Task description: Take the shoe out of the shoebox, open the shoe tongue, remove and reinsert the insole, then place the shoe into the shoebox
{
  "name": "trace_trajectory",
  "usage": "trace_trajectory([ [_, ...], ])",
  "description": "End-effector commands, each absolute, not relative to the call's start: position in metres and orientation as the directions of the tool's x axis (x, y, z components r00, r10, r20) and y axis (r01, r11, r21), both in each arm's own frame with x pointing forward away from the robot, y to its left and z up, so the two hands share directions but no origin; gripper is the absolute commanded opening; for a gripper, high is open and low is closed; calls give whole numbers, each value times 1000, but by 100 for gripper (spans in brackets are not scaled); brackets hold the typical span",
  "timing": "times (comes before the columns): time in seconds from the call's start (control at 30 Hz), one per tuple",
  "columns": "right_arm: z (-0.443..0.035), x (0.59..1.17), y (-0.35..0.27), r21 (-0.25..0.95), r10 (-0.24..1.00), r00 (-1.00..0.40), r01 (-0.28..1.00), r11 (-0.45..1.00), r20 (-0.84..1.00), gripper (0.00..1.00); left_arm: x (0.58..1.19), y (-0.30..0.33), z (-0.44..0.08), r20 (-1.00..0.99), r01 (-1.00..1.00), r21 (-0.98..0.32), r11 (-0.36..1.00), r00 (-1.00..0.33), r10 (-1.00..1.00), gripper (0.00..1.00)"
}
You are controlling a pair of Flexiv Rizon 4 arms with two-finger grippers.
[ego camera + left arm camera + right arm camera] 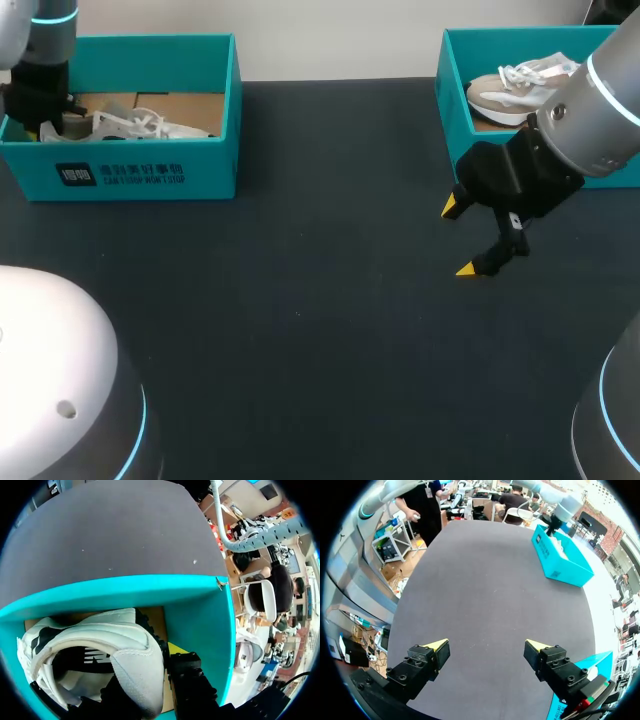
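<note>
The counter (pixel 300 300) is a flat, dark, matte sheet with a fine grain. Two teal shoeboxes with smooth, thin, straight walls stand on it at its far edge, well apart.

The left shoebox (pixel 210 165) is open-topped and rectangular, with a brown cardboard floor (pixel 185 103). The white shoe (pixel 130 125) lies in it, its white laces loose and tangled. In the left wrist view the white shoe (pixel 125 635) shows soft, slightly napped white panels, black patches at one end and a dark lining inside its rounded opening. The left tool (pixel 42 115) is down inside this box at its left end, pressed close to the shoe. One of its black, blocky fingers (pixel 192 680) stands just beside the shoe's white side panel, yellow tip showing against the cardboard. The other finger's tip is hidden by the shoe, but this tool is clamped, nearly closed.

The right shoebox (pixel 452 90) holds a beige shoe (pixel 515 90) with a pale thick sole and white laces. The right arm's grey wrist crosses in front of this box and hides part of it.

The right tool (pixel 460 238) hangs over bare counter just near of the right shoebox. Its angular black fingers are spread wide, the wedge-shaped yellow tips apart with nothing between them. From its own wrist view the right tool (pixel 486 645) points across the counter toward the left shoebox (pixel 560 562), with a teal corner of the right shoebox (pixel 592 664) just beside one finger.
</note>
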State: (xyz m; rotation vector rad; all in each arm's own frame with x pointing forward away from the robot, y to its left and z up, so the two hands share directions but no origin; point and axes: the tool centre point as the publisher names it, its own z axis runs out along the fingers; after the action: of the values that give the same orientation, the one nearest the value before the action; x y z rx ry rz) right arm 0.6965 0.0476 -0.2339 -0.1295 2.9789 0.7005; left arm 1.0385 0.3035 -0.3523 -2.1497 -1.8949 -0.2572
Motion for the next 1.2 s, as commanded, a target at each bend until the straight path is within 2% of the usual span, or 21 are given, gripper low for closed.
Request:
trace_trajectory([
  [0.03, -235, 697, 49, 440, -65, -993, -100, 893, -95, 100, 1044, 303, -362, 312, 989, -92, -113, 136, 940, 0],
  [0.4, -235, 697, 49, 440, -65, -993, -100, 893, -95, 100, 1046, 303, -375, 313, 987, -113, -116, 146, 939, 0],
  [0.47, -235, 697, 49, 440, -65, -993, -100, 893, -95, 100, 1046, 303, -375, 311, 987, -112, -116, 146, 939, 36],
  [0.57, -235, 697, 49, 440, -65, -993, -100, 893, -95, 100, 1047, 303, -374, 307, 986, -111, -121, 150, 940, 41],
  [1.2, -235, 697, 49, 440, -65, -993, -100, 893, -95, 100, 1039, 295, -338, 232, 983, -60, -173, 182, 955, 47],
])
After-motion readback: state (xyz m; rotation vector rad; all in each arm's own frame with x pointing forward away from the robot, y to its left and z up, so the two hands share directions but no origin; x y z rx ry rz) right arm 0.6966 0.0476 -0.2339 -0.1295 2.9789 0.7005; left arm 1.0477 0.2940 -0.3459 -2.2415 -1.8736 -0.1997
